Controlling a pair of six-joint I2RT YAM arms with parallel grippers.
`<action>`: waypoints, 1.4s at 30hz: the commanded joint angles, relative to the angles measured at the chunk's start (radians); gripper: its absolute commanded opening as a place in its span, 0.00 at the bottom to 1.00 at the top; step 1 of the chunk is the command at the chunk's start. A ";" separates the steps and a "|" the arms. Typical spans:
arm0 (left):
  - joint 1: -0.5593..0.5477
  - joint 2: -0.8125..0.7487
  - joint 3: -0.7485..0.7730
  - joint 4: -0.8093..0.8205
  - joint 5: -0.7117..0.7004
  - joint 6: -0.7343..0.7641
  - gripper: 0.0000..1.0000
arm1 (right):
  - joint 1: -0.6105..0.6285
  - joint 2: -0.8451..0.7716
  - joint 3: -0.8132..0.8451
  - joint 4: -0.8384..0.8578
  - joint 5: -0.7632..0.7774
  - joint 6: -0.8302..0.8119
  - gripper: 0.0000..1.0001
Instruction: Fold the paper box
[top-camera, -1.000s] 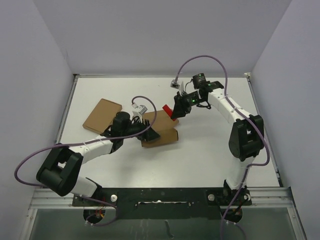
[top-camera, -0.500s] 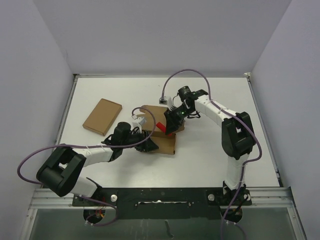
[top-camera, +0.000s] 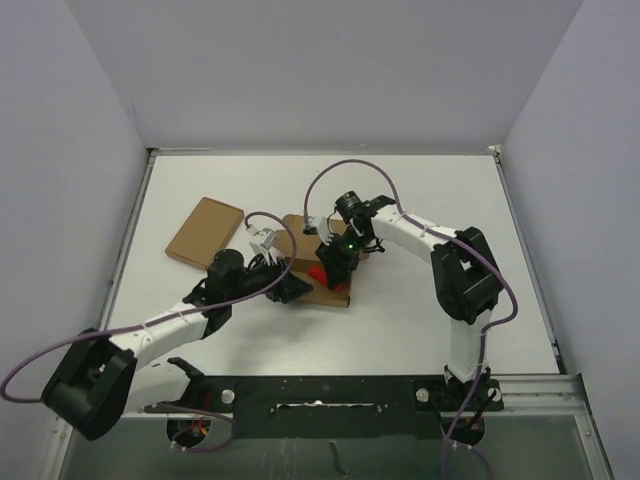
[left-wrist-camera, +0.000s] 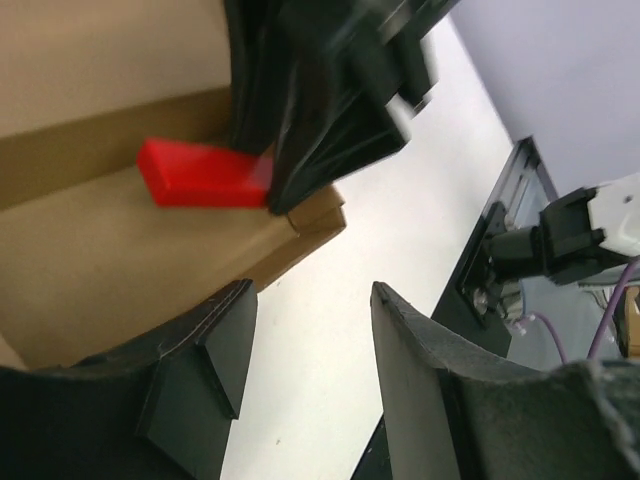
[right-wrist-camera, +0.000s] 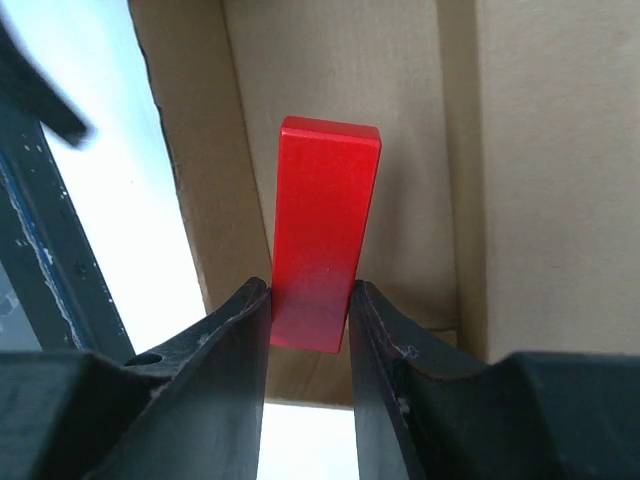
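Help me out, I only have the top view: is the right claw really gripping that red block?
Observer: Yes. The right wrist view shows the right claw shut on one end of the red block, with the other end pointing out over the box.
Operator: Is the left claw holding the box?
Observer: No. In the left wrist view the left claw is open, with only bare table between its fingers. The box's corner lies just beyond them.
Operator: Is the block down on the cardboard?
Observer: The left wrist view shows it beside a crease in the box. I cannot tell if it touches.
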 joint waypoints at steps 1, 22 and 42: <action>0.027 -0.193 -0.013 -0.015 -0.064 -0.001 0.48 | 0.025 -0.001 -0.009 0.026 0.090 -0.028 0.05; 0.235 -0.304 -0.093 -0.204 -0.277 -0.102 0.57 | 0.154 0.025 -0.010 0.009 0.253 -0.110 0.32; 0.400 0.335 0.170 0.281 -0.049 -0.188 0.66 | 0.105 -0.148 0.008 0.030 0.068 -0.137 0.55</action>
